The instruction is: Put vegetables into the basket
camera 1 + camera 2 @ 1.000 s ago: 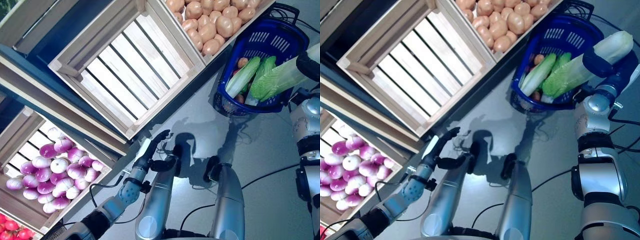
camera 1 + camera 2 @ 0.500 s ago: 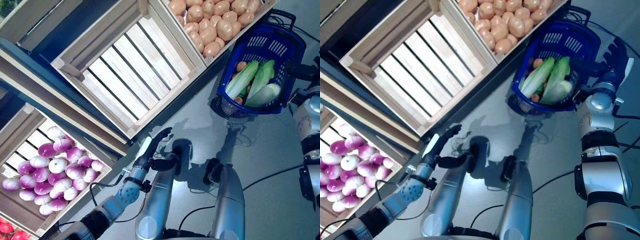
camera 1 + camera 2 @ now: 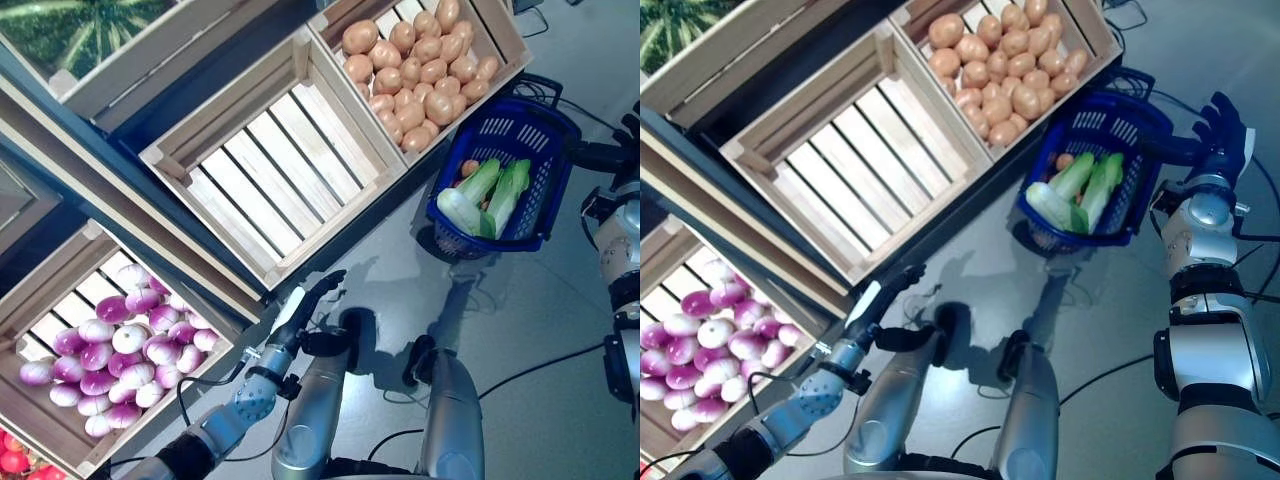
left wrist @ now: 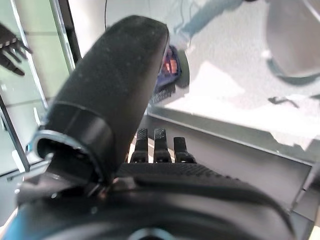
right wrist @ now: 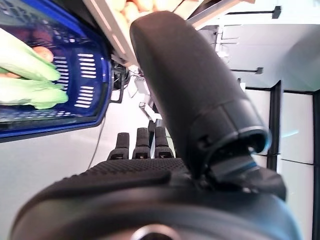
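The right hand (image 3: 1225, 135) hovers just beside the far rim of the blue basket (image 3: 1137, 205), its fingers (image 5: 137, 145) straight and apart, holding nothing. The vegetables lie inside that basket, apart from the hand: a pale cabbage (image 3: 459, 210) nearest the robot, two green leafy heads (image 3: 505, 190) slanting across the middle, and small orange-brown pieces (image 3: 470, 168) tucked at the crate side. In the right wrist view the green leaves (image 5: 25, 75) show through the basket's open top, off to one side of the outstretched thumb.

The basket stands on the grey floor (image 3: 520, 300), touching or just short of the corner of a wooden crate of potatoes (image 3: 420, 60). Next along the sloping stand is an empty slatted crate (image 3: 275, 165), and below it a crate of purple-and-white turnips (image 3: 120, 345). A striped watermelon (image 3: 70, 30) shows at the top edge.

The left hand (image 3: 305, 300) hangs low near the front edge of the empty crate, well apart from the basket, fingers straight and empty.
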Robot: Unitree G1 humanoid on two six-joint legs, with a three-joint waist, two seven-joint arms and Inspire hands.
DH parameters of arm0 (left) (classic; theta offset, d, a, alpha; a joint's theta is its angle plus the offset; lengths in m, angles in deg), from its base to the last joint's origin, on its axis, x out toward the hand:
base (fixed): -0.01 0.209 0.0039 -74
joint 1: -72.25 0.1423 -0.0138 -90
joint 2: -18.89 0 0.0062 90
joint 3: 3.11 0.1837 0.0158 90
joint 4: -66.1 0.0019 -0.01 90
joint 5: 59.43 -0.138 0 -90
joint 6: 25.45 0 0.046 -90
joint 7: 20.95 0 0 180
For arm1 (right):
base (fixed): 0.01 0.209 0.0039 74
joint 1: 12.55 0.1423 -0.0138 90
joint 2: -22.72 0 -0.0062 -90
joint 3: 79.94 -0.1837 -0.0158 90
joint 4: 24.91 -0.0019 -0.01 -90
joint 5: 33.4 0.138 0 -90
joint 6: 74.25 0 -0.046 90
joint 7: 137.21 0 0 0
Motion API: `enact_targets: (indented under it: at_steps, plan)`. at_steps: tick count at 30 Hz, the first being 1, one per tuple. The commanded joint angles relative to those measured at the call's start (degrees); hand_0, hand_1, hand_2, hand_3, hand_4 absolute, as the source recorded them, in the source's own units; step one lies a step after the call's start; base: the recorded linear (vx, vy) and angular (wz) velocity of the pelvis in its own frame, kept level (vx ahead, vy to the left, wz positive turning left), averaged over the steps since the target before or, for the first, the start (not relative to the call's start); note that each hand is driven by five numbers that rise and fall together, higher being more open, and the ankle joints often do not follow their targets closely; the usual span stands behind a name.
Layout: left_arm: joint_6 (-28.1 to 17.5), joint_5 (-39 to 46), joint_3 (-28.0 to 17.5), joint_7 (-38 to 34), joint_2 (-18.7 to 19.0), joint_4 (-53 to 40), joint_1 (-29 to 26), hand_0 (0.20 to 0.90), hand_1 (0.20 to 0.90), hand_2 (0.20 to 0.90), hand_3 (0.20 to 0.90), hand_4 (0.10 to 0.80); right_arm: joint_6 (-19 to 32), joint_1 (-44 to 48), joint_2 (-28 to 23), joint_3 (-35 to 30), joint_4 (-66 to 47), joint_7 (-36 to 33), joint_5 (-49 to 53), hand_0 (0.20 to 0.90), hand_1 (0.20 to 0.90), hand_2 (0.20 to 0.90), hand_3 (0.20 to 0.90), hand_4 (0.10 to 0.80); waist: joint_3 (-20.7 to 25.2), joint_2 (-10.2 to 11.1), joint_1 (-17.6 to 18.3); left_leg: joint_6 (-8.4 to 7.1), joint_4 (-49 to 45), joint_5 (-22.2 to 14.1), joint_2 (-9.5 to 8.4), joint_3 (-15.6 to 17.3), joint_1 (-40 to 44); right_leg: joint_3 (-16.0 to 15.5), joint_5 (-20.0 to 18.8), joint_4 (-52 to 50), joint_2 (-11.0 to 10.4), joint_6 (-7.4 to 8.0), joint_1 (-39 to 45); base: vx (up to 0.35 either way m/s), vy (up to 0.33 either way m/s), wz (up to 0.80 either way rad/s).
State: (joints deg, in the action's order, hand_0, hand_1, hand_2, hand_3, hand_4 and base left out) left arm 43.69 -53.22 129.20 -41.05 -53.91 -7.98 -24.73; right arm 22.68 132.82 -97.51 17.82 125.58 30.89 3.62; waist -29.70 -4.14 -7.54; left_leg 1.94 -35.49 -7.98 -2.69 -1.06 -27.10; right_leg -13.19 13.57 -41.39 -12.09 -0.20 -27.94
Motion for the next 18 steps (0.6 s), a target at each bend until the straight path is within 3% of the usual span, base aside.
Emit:
enact_targets:
  at_steps: [1,6,9,11,12,15,16,17,18]
  plan:
    - [-4.5,-2.9,-0.4,0.3,1.1,-4.9,1.6,0.9,0.9,0.9,0.9,0.8,4.4,6.1,-8.4,2.5,-2.2,3.6,2.9,0.9,0.9,0.9,0.9,0.8,7.2,1.9,-1.3,-2.75,5.3,5.1,2.41,-1.0,4.9,-1.2,-4.9,11.1,3.0,-2.72,12.4,0.076,0.0,0.12]
    - [-3.5,-2.2,0.0,2.0,-0.7,1.2,1.7,0.9,0.9,0.9,0.9,0.8,3.9,3.1,-5.9,2.9,-3.3,7.9,5.1,0.9,0.9,0.9,0.9,0.8,11.6,3.6,-0.6,-3.41,17.9,7.0,3.14,-0.1,13.1,-0.9,-9.1,23.7,4.0,-0.66,19.5,0.103,0.024,-0.13]
    - [-1.6,-1.6,-0.9,3.8,-3.6,7.8,2.0,0.9,0.9,0.9,0.9,0.8,3.5,-3.9,-0.7,1.1,-5.9,10.6,6.7,0.9,0.9,0.9,0.9,0.8,16.7,4.5,0.8,-3.45,27.9,9.5,3.79,0.9,19.5,0.1,-12.5,32.9,5.1,0.84,24.6,0.13,0.072,-0.19]
    - [-1.1,-1.4,-1.4,4.2,-4.7,9.9,1.9,0.9,0.9,0.9,0.9,0.8,3.6,-6.1,1.2,0.6,-6.7,11.2,8.0,0.9,0.9,0.9,0.9,0.8,17.8,4.6,1.2,-3.44,29.8,10.0,4.01,1.1,20.8,0.6,-13.3,34.6,5.3,1.18,25.6,0.091,0.056,-0.17]
    - [0.1,-1.2,-3.1,5.9,-7.2,14.8,1.8,0.9,0.9,0.9,0.9,0.8,3.6,-12.7,7.0,-0.6,-8.7,12.2,8.5,0.9,0.9,0.9,0.9,0.8,20.5,4.7,2.1,-3.42,33.6,11.0,4.58,1.8,23.5,1.4,-14.9,37.7,5.6,1.85,27.2,0.112,0.057,-0.09]
    - [1.7,-1.3,-4.9,7.9,-10.1,20.7,1.4,0.9,0.9,0.9,0.9,0.8,4.4,-21.9,16.1,-0.3,-12.1,12.5,11.0,0.9,0.9,0.9,0.9,0.8,23.0,4.6,3.3,-3.44,38.0,12.1,5.18,2.5,26.3,2.7,-16.8,41.3,6.0,2.59,28.8,0.077,0.042,-0.15]
    - [1.7,-1.3,-4.9,7.9,-10.1,20.7,1.4,0.9,0.9,0.9,0.9,0.8,4.4,-21.9,16.1,-0.3,-12.1,12.5,11.0,0.9,0.9,0.9,0.9,0.8,23.0,4.6,3.3,-3.44,38.0,12.1,5.18,2.5,26.3,2.7,-16.8,41.3,6.0,2.59,28.8,0.034,0.029,-0.15]
    - [1.9,-0.7,-6.0,9.4,-12.5,25.8,1.4,0.9,0.9,0.9,0.9,0.8,4.8,-28.9,22.3,0.4,-14.0,13.0,10.8,0.9,0.9,0.9,0.9,0.8,24.1,4.5,4.2,-3.49,40.1,12.5,5.35,2.7,27.5,3.2,-17.7,43.0,6.4,2.95,29.6,0.02,0.027,-0.12]
    - [2.2,-0.3,-6.9,10.5,-13.7,28.0,1.5,0.9,0.9,0.9,0.9,0.8,4.5,-32.5,24.8,1.2,-15.0,13.4,11.5,0.9,0.9,0.9,0.9,0.8,24.6,4.5,4.7,-3.45,40.5,12.6,5.25,2.6,27.6,3.7,-18.0,43.9,6.6,3.09,29.9,0.016,0.033,-0.09]
